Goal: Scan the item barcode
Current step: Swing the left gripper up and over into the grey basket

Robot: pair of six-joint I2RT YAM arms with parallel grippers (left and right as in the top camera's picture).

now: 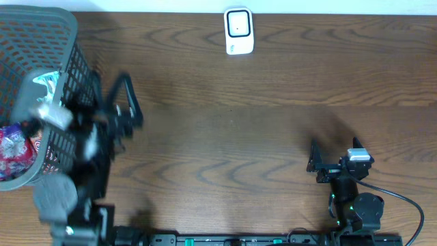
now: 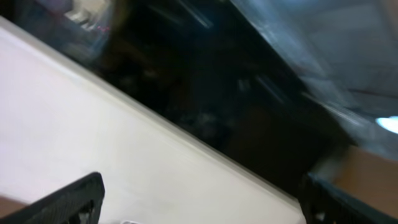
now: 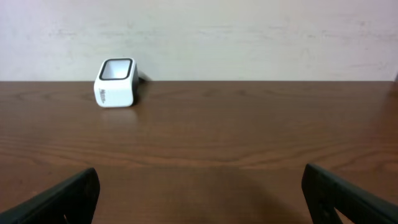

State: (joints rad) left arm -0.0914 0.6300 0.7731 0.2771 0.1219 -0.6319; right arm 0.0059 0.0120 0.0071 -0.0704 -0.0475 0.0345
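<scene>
Jaws wide on both: your left gripper (image 1: 128, 102) hangs beside the basket (image 1: 68, 41), well left of the scanner (image 1: 239, 31). Your right gripper (image 3: 200, 177) sits low, facing the scanner, which stands window-up, its long axis running away from you.

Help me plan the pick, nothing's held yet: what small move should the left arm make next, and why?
Probably lower the open left gripper into the grey plastic mesh basket toward a snack packet: items lie there, and the white scanner awaits one.
</scene>
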